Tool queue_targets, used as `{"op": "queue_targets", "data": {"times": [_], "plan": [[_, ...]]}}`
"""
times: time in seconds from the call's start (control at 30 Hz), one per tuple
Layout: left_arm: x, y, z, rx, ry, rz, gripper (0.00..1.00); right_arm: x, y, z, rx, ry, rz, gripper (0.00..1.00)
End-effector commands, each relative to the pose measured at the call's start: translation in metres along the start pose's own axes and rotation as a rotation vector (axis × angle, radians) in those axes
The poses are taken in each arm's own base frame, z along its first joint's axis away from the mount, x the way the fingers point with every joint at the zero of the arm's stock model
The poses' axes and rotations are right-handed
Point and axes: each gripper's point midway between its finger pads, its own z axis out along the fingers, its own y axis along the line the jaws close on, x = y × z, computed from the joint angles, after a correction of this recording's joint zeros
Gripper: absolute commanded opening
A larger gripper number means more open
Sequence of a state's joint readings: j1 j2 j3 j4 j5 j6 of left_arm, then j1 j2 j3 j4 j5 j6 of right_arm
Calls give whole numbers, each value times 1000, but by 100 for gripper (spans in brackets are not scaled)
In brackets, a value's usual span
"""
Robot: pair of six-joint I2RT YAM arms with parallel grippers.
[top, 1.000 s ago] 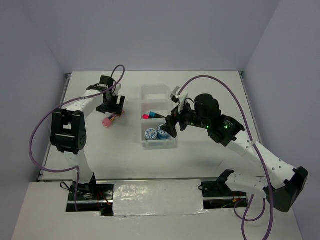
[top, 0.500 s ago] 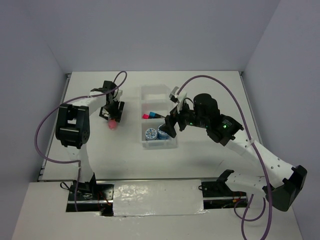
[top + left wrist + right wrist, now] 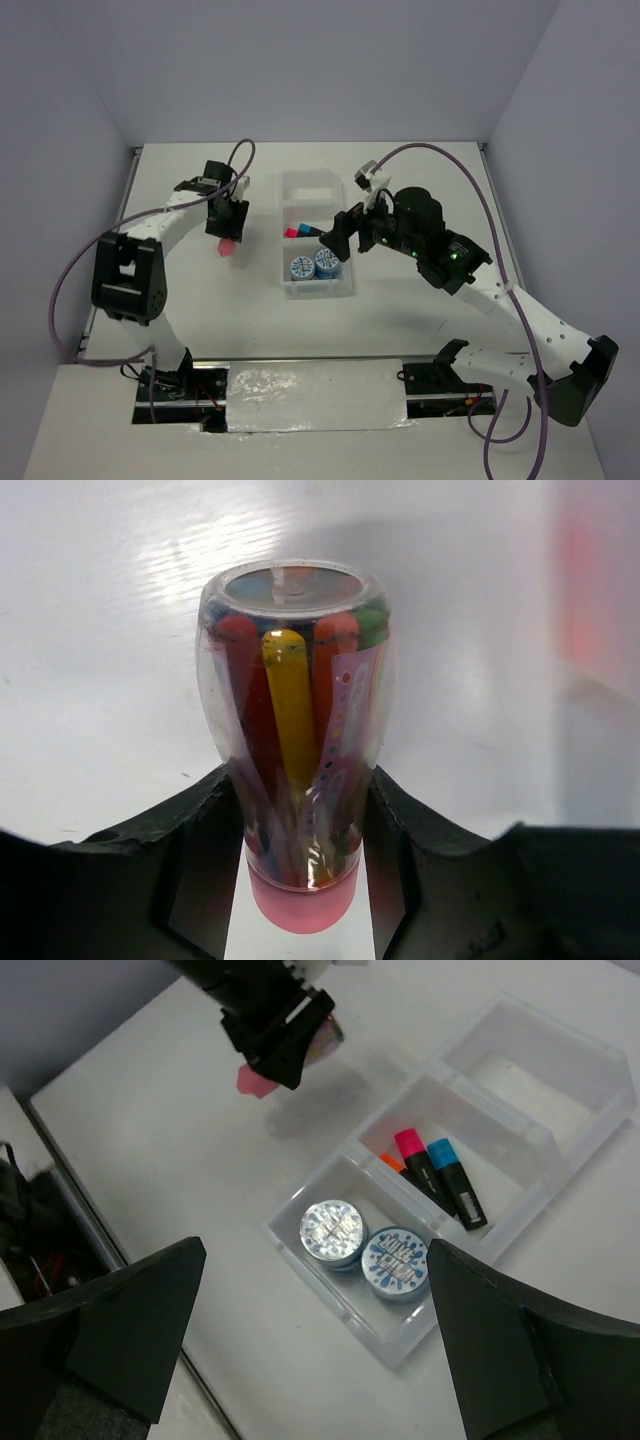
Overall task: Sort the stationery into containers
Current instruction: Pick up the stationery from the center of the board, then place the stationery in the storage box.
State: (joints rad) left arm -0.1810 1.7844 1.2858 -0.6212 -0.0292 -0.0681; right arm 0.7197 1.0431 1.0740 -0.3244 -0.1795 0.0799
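My left gripper (image 3: pixel 228 222) (image 3: pixel 300 780) is shut on the pink tube (image 3: pixel 226 246) (image 3: pixel 295 710), a clear tube of coloured sticks with a pink cap. It is cap down, left of the tray. In the right wrist view the pink tube (image 3: pixel 255 1078) casts a shadow on the table beside it. The clear tray (image 3: pixel 284 290) (image 3: pixel 300 1200) holds two blue-and-white rolls (image 3: pixel 299 267) (image 3: pixel 333 1232) in its near compartment. Three markers (image 3: pixel 300 231) (image 3: pixel 440 1175) lie in its middle compartment. My right gripper (image 3: pixel 337 238) (image 3: pixel 315 1250) hovers open over the tray's near end, holding nothing.
The tray's far compartment (image 3: pixel 310 187) (image 3: pixel 530 1070) has nothing in it. Purple cables loop over both arms. Grey walls close in the white table (image 3: pixel 430 190) at the back and sides.
The left gripper closed on the pink tube. The right gripper drew slightly back and up over the tray, still open.
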Motion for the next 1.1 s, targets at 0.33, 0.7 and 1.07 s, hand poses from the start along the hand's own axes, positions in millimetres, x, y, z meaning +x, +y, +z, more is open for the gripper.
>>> {"op": "queue_targets", "data": {"times": [0.33, 0.7, 1.07], "plan": [[-15, -168, -211, 930, -544, 143, 0, -64, 18, 8, -58, -289, 642, 97], [6, -212, -289, 1199, -771, 263, 0, -53, 41, 53, 4, -223, 623, 95], [9, -219, -301, 1274, -790, 259, 0, -60, 60, 62, -84, -252, 615, 53]]}}
